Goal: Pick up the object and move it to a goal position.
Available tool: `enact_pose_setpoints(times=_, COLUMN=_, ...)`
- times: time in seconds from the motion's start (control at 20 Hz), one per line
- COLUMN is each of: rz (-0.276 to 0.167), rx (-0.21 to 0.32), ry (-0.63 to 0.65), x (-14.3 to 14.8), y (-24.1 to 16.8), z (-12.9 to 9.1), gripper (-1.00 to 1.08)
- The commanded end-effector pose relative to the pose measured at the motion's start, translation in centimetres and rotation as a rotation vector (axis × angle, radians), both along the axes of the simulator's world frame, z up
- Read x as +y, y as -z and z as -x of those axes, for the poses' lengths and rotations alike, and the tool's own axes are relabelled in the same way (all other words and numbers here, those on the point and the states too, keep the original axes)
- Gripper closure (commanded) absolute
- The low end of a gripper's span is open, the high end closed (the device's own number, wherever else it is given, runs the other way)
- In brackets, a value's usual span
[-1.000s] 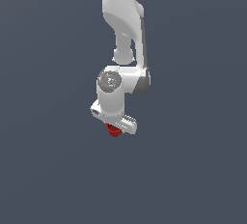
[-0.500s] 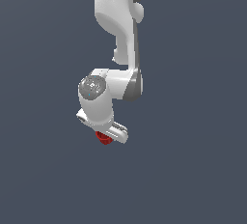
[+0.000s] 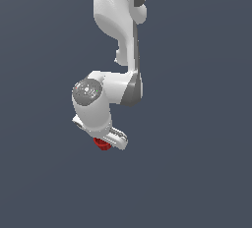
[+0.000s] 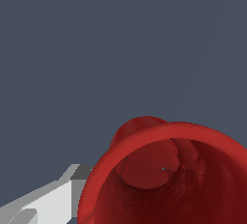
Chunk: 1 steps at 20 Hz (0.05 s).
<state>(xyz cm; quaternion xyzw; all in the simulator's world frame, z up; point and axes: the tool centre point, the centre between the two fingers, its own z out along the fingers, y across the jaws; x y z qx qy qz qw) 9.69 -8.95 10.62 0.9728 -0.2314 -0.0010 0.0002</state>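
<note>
Cup-like and dark red, the object [image 3: 102, 144] is the only coloured thing here, but the biggest thing is the white arm [image 3: 117, 35]. It drops from the top of the exterior view, bends at a grey-capped joint and ends in the wrist housing low in the frame, toward the exterior view's left of centre. Around it is only an even slate-grey field; no desk edge, shadow or goal marker shows, so how high the load hangs cannot be read.

Below the wrist sits the pincer [image 3: 104, 141], tilted, with the object tucked under it and only a small red portion peeking out beneath the white body. In the wrist view the object's [image 4: 166, 172] hollow mouth fills the lower part of the picture, rim toward the lens, with one pale finger [image 4: 46, 203] just beside its ribbed wall. The other finger is out of sight behind the cup. The pincer reads as clenched on the object, since the cup sits in the jaws' line with nothing beneath it.

By my judgement the pick is done and the carry is the step in hand. The next move calls for a steady grip and a smooth run to the goal, which is not visible in either view, so its direction cannot be told.
</note>
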Motion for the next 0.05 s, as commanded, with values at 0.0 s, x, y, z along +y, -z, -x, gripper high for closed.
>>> enact_pose_setpoints(times=0.0, rz=0.000, rx=-0.002, ry=-0.001, x=-0.03, y=-0.15, z=-0.16, gripper=1.08)
